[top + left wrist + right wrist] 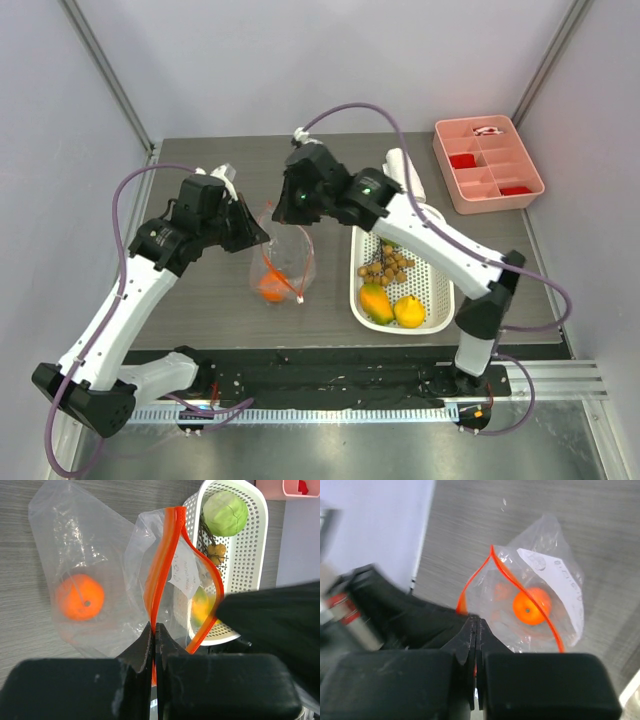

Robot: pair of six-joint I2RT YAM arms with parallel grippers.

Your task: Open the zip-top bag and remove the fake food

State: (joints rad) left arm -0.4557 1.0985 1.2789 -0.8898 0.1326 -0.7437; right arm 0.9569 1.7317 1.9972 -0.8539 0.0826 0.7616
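The zip-top bag (287, 258) hangs upright from my left gripper over the grey table, its orange-red zip strip (162, 570) spread apart at the mouth. An orange (271, 288) lies at the bottom inside it (80, 597) (532, 606). My left gripper (262, 237) (154, 626) is shut on one side of the strip. On the other side my right gripper (285, 220) (476, 621) is shut and empty, just above the open mouth. More fake food sits in the white basket: brown grapes (386, 266), a mango (375, 300), a lemon (408, 311) and a green fruit (225, 513).
The white perforated basket (441, 298) stands just right of the bag, under my right arm. A pink compartment tray (488, 165) sits at the back right corner. Side walls close the table in on the left and right.
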